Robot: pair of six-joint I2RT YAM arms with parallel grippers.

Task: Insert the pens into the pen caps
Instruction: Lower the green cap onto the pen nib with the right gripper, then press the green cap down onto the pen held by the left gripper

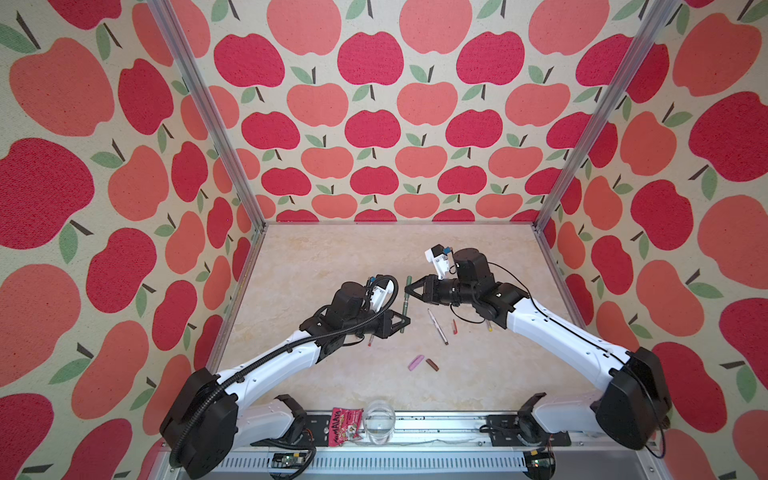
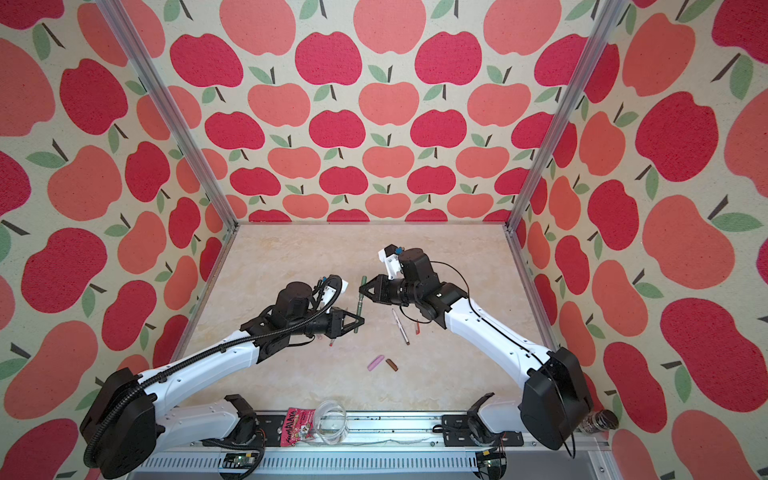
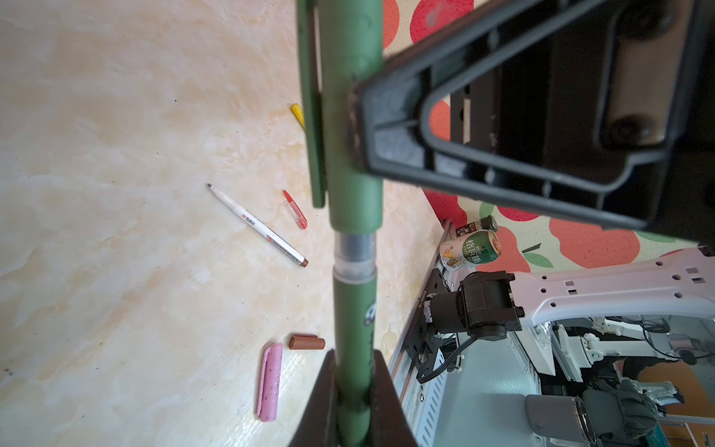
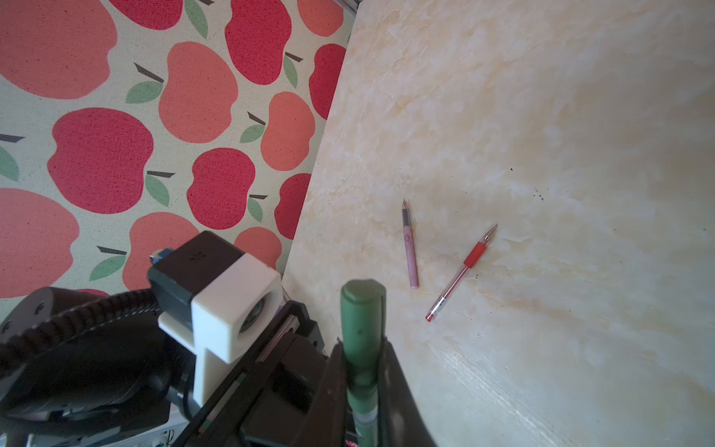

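Apple-printed walls (image 1: 374,124) close off the pale marbled surface (image 1: 332,257) on three sides. Over its middle, clear of it, the dark green pen (image 3: 354,317) is pinched low on its barrel by the left fingers (image 3: 323,410), and the dark green cap (image 3: 350,116) is pinched by the right fingers (image 4: 400,402).

Cap and pen are lined up and partly joined, but a clear band (image 3: 354,255) is exposed between them, so the seating is judged incomplete. A straight push along the shared axis is called for, with no tilt allowed.

Both sets of fingers are kept well apart from the walls, and open air is seen around them. Below the right fingers a white-barrelled pen (image 1: 437,326) and a red cap (image 1: 454,326) are seen on the surface. A pink cap (image 1: 416,362) and a brown cap (image 1: 432,365) are seen further below, nearer the arm bases.
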